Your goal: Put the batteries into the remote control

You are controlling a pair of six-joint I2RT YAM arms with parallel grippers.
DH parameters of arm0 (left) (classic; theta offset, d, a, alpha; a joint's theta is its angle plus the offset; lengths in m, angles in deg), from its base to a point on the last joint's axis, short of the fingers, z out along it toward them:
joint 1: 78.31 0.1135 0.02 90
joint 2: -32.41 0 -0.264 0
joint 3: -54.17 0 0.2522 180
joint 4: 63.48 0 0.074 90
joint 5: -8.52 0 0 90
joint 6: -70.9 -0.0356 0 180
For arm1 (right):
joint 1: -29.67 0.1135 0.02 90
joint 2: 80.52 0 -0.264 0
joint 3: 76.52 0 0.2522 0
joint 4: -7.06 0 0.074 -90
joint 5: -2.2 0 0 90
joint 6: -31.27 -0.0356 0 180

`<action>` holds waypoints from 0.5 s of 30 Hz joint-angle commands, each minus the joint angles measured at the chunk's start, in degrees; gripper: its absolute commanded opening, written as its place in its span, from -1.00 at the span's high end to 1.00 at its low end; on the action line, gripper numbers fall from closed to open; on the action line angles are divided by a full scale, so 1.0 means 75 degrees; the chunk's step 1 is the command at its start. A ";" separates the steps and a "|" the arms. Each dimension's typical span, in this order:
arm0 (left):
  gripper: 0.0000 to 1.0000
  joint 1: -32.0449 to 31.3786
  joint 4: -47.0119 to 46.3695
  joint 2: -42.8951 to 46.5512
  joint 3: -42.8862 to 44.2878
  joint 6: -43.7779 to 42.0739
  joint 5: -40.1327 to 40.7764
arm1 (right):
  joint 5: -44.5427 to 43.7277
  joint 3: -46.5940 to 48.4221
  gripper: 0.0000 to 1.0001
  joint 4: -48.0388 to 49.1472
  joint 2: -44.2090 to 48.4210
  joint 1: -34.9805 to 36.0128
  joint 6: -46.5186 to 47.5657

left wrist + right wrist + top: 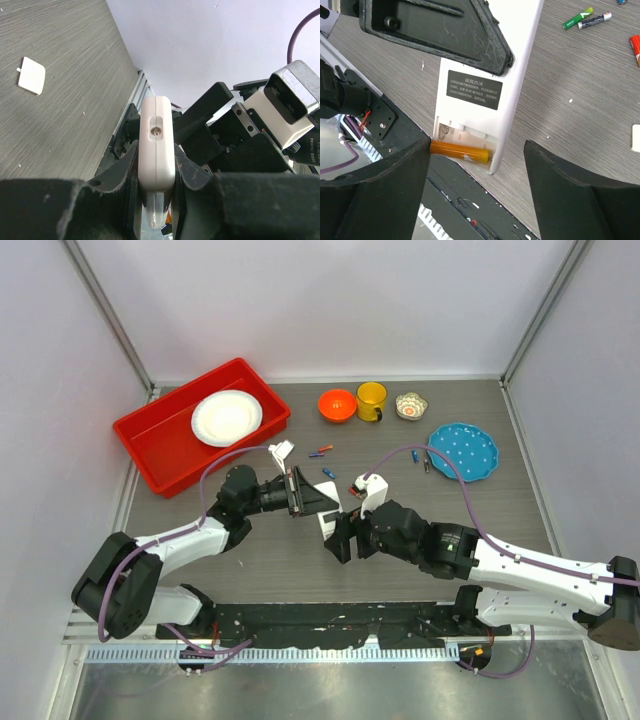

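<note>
1. Fingers (375, 195) of the right end effector (476, 155) stand wide apart, one on each side of the near end of the remote control (485, 85), holding nothing.
2. Between them the open battery bay holds one orange battery (460, 150) lying crosswise. Its end meets the edge of one finger, and I cannot tell whether they touch.
3. Above the bay, the plain white back carries a black label with white Chinese characters, too small to read.
4. Further up, the left end effector (157, 185) is clamped tight on the remote control, its pads (192, 172) pressed against both broad faces, holding it above the table (480, 510) near the middle.
5. Beyond lie loose batteries (320, 452) and a small white cover piece (282, 451). The right wrist view shows a green battery (577, 19) beside a black and silver one.
6. Farthest back stand a red tray (150, 445) with a white plate (227, 417), an orange bowl (337, 405), a yellow mug (372, 400), a patterned bowl (411, 406) and a blue plate (463, 451).
</note>
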 commanded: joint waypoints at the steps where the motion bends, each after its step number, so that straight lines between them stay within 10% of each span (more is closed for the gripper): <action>1: 1.00 -0.0019 -0.0342 0.0027 0.0275 0.0063 -0.0170 | -0.0216 0.0259 -0.64 -0.0119 0.0091 -0.0019 -0.0006; 15: 1.00 -0.0031 -0.0342 -0.0101 0.0275 0.0051 -0.0205 | 0.0088 0.0388 -0.75 0.0092 0.0208 -0.0031 0.0052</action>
